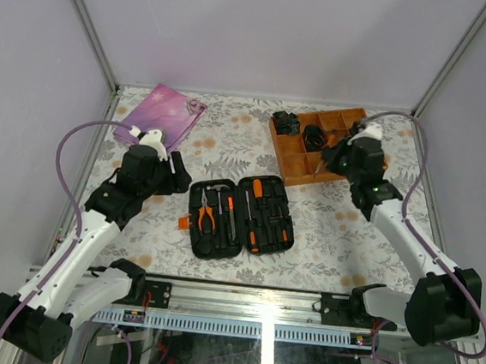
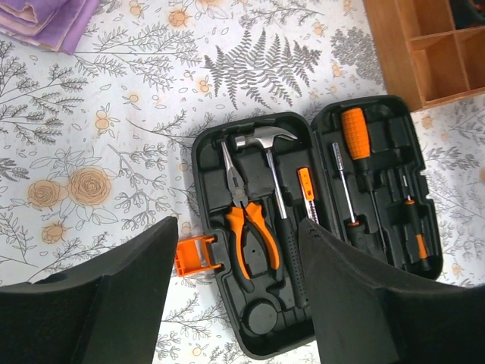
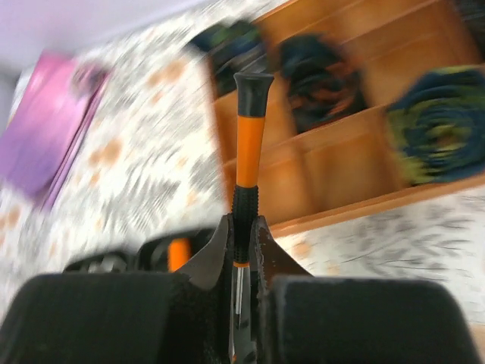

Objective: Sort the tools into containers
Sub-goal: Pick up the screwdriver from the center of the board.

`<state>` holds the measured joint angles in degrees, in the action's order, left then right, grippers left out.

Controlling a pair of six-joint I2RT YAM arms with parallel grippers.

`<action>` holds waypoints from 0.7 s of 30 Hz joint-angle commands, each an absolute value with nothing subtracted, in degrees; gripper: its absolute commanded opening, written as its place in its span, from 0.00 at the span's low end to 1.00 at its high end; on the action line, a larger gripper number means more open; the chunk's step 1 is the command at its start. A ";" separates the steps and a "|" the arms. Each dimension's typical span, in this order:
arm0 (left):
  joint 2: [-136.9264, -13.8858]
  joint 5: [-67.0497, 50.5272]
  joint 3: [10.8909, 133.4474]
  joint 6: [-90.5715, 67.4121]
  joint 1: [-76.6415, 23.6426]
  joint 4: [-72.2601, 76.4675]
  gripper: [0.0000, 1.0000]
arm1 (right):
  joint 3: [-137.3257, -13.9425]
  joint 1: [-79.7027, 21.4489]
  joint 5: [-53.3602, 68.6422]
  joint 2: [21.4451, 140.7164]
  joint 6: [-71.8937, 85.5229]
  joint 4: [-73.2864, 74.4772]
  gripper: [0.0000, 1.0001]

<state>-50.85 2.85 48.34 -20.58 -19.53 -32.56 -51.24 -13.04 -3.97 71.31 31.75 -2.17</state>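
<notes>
Right gripper point(image 3: 241, 227) is clamped tight on a slim orange-and-black screwdriver point(image 3: 248, 144), its handle poking out past the fingertips. It's up at the table's far right corner, apparently over the wooden tray point(image 3: 341, 129), though that view is blurred. Left gripper point(image 2: 236, 227) hangs wide open, holding nothing, by the far left corner of the open tool case point(image 2: 261, 322) mid-table.

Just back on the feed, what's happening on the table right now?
The right tool is shut on a slim orange-and-black screwdriver, held up near the wooden tray. The left tool hovers open beside the open tool case, which already holds pliers, a hammer and several drivers.
</notes>
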 commanded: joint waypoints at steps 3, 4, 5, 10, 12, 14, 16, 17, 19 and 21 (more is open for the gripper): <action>-48.30 -3.28 50.14 -23.95 -19.69 -28.93 0.65 | -44.78 -28.85 8.15 66.86 17.05 -17.63 0.00; -48.07 -4.43 50.52 -24.40 -19.71 -28.92 0.65 | -43.50 -30.86 9.40 66.46 15.57 -19.95 0.00; -47.88 -5.44 50.89 -24.75 -19.69 -28.87 0.65 | -42.29 -32.47 10.78 66.17 14.13 -22.27 0.00; -46.18 -11.79 52.05 -29.71 -19.83 -27.20 0.67 | -37.61 -39.46 16.74 65.61 7.43 -31.28 0.00; -45.42 -14.68 51.90 -32.05 -20.08 -25.58 0.67 | -36.58 -41.64 18.81 65.50 2.78 -33.23 0.00; -45.10 -16.27 52.52 -33.44 -20.64 -24.87 0.68 | -36.46 -43.65 21.20 65.19 -4.57 -32.49 0.00; -45.22 -16.82 53.77 -33.66 -21.53 -24.96 0.69 | -37.12 -44.80 23.96 65.00 -11.53 -29.44 0.00; -45.36 -17.17 54.39 -33.54 -21.87 -24.95 0.69 | -37.57 -45.28 24.56 64.91 -14.78 -27.59 0.00; -46.06 -17.92 55.46 -33.22 -22.76 -24.95 0.70 | -38.38 -46.07 25.35 64.66 -22.66 -23.74 0.00; -47.10 -18.75 56.39 -32.62 -24.53 -24.92 0.71 | -39.31 -46.86 26.34 64.41 -31.24 -19.22 0.00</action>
<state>-46.11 -14.76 53.08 -32.16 -22.20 -29.15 -36.29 -45.41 21.89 66.41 -11.20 -24.03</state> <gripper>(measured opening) 0.698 0.055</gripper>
